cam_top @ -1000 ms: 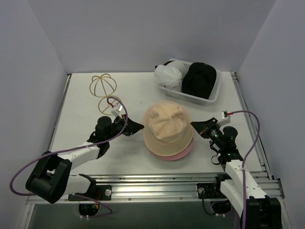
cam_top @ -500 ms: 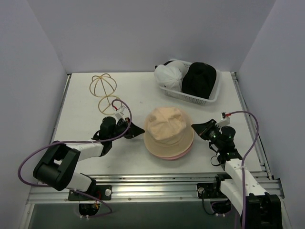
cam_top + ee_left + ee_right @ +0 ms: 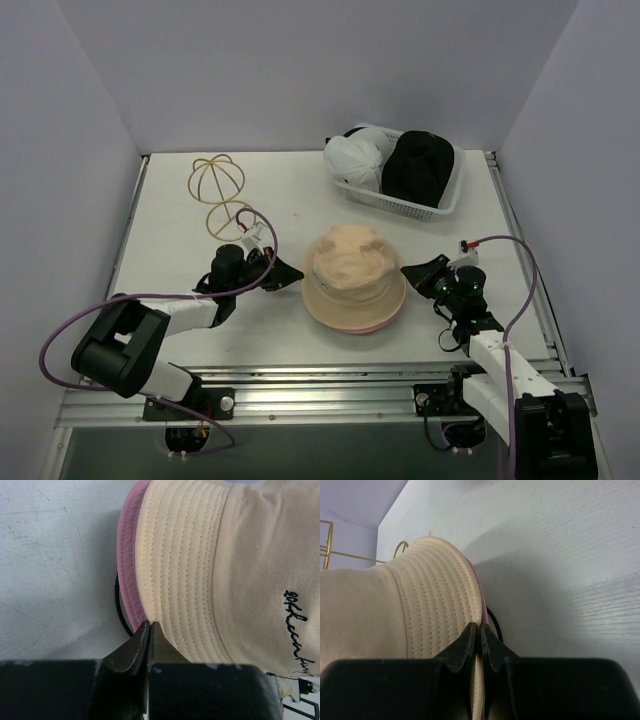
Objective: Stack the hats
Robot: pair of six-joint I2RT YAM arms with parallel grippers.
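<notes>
- Ref pt = tan hat (image 3: 352, 272). I see it crown up above the table (image 3: 165, 240), brim spread all round.
- Pink hat (image 3: 129, 555) lies directly under the tan hat. Only a strip of its brim pokes out past the tan brim, on the L side and the near edge.
- Black wire ring (image 3: 118, 605) peeks out from under the pink brim on the tan hat's L side. R wrist cam shows a thin black curve at the R side too.
- L gripper (image 3: 293, 270) is just L of the tan hat, fingers pressed together w/ no gap. Tips sit at the brim edge where tan meets pink, and I see no fabric between them.
- R gripper (image 3: 410, 266) is just R of the tan hat, closed tight too, tips against the brim edge. Can't tell from the wrist cam whether any brim is nipped.
- Both arms lie low over the table, pointing in at the tan hat from opp sides.
- White basket (image 3: 400, 205) sits beyond the tan hat, slightly to the R, a small gap from it.
- White cap (image 3: 354, 157) fills the basket's L half and black cap (image 3: 420, 165) the R half. The two touch.
- 2 gold wire frames (image 3: 217, 177) stand far-L of the tan hat. The second (image 3: 226, 214) is nearer, just beyond the L gripper's wrist.
- Black script stitching (image 3: 297, 630) runs along the tan hat's crown, seen via L wrist cam.
</notes>
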